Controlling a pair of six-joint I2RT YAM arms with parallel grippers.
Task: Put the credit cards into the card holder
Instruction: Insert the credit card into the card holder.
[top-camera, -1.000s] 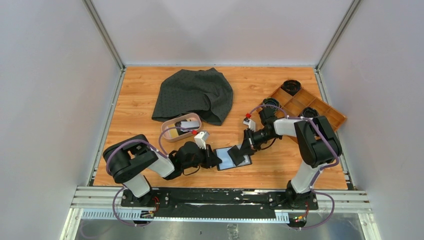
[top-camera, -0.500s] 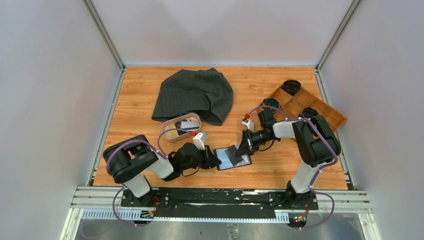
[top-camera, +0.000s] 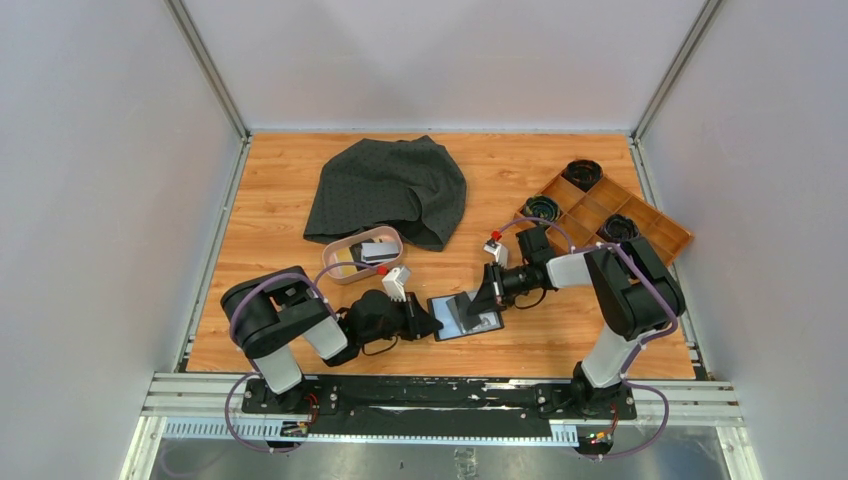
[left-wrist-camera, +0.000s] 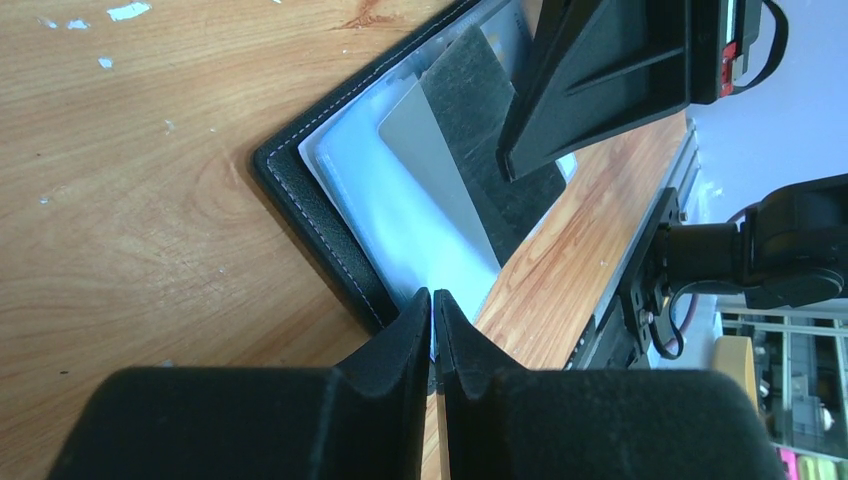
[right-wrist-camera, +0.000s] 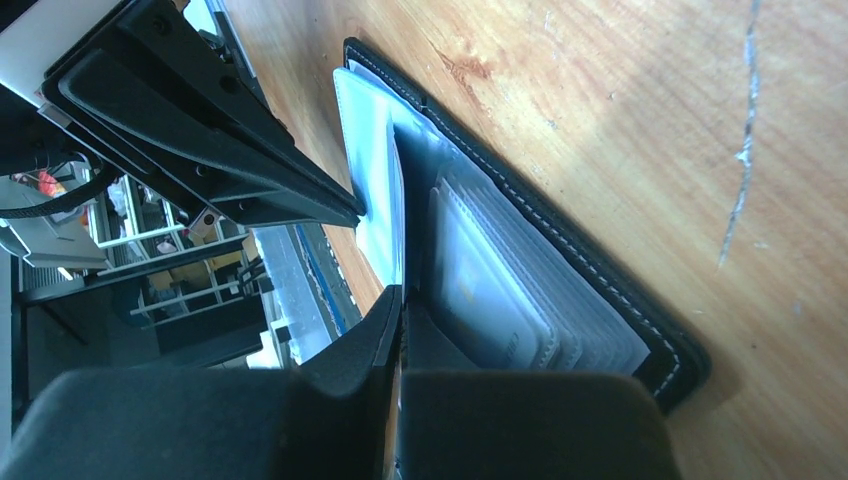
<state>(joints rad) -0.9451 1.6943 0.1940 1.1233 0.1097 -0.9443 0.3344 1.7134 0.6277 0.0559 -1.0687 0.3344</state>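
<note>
The black card holder (top-camera: 462, 322) lies open on the wooden table between my two grippers, its clear sleeves (right-wrist-camera: 520, 290) fanned out. My left gripper (top-camera: 432, 326) is shut on the edge of a clear sleeve at the holder's left side (left-wrist-camera: 432, 300). From the right, my right gripper (top-camera: 478, 300) is shut on a dark credit card (left-wrist-camera: 480, 130). The card slants down among the sleeves, next to a grey card (left-wrist-camera: 430, 170) lying in the holder. More credit cards, a grey one (top-camera: 378, 250) and a yellowish one (top-camera: 345, 265), rest in the pink dish (top-camera: 338, 277).
A dark grey cloth (top-camera: 390, 190) is bunched at the back, just behind the pink dish. A long wooden compartment tray (top-camera: 640, 212) with black round items sits at the right, close to the right arm's elbow.
My right gripper has moved slightly to the left, lowering the dark card flatter into the open holder. The left arm's elbow has swung right; its gripper still pinches the sleeve.
</note>
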